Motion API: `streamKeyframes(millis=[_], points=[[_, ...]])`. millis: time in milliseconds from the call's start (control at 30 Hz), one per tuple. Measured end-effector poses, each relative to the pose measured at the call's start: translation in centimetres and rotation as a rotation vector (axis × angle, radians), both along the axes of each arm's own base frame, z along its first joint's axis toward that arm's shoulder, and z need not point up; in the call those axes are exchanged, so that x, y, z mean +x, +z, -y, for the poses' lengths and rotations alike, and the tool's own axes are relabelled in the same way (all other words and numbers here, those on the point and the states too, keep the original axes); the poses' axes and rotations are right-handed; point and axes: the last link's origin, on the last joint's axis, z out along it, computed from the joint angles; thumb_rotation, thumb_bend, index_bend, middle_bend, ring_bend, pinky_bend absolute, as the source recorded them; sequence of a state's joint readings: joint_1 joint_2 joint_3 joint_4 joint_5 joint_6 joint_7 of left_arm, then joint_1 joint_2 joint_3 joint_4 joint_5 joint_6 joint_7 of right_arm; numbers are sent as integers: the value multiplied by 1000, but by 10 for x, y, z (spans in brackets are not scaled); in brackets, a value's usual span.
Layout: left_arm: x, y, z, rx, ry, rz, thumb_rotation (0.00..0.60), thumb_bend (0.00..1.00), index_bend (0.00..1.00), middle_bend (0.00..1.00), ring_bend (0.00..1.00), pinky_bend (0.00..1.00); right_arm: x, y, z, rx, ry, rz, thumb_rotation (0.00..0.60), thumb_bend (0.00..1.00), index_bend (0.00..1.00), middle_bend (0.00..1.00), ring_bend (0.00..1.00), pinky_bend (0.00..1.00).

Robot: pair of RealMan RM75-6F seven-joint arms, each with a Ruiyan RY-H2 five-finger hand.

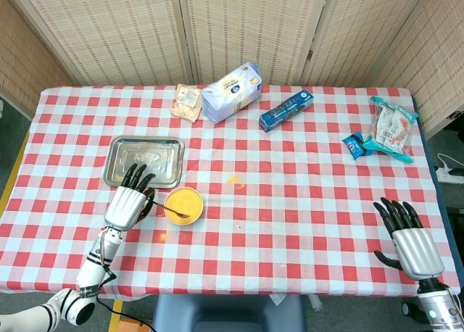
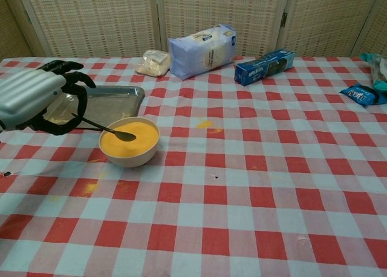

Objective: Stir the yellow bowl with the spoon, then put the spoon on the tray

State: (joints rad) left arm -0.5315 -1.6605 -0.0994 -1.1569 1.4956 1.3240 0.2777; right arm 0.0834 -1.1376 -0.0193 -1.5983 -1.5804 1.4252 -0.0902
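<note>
The yellow bowl (image 1: 183, 204) (image 2: 129, 142) stands just in front of the metal tray (image 1: 144, 160) (image 2: 118, 101), on the table's left side. My left hand (image 1: 127, 204) (image 2: 34, 98) is to the bowl's left and pinches the handle of a spoon (image 1: 172, 211) (image 2: 110, 130). The spoon's head hangs over the yellow contents, lifted slightly off them. At the near right corner my right hand (image 1: 409, 240) hovers with fingers spread, holding nothing; only the head view shows it.
Along the back stand a small snack bag (image 1: 188, 102), a white-blue bag (image 1: 231, 91) and a blue box (image 1: 286, 109). Snack packets (image 1: 384, 134) lie at the far right. Yellow spills mark the cloth (image 2: 205, 124) beside the bowl.
</note>
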Motion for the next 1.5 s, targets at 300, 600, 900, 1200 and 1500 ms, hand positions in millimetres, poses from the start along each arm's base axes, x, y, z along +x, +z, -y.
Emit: streamKeyframes(millis=[300, 600, 900, 1200, 1500], points=[[13, -1, 5, 122, -6, -222, 600, 900, 812, 236, 1, 0, 2, 3, -3, 3, 11, 8, 600, 83, 0, 0, 0, 0], [38, -4, 16, 186, -4, -384, 600, 918, 815, 259, 22, 0, 2, 7, -5, 1, 15, 21, 600, 83, 0, 0, 0, 0], [47, -4, 23, 205, 11, -485, 600, 916, 815, 266, 29, 0, 3, 9, -7, 1, 22, 31, 600, 83, 0, 0, 0, 0], [50, -12, 16, 187, 16, -497, 600, 916, 815, 281, 46, 0, 2, 9, -6, -1, 16, 26, 600, 83, 0, 0, 0, 0], [54, -19, 0, 205, 25, -484, 600, 919, 818, 294, 59, 0, 0, 11, -4, -11, 6, 25, 600, 83, 0, 0, 0, 0]])
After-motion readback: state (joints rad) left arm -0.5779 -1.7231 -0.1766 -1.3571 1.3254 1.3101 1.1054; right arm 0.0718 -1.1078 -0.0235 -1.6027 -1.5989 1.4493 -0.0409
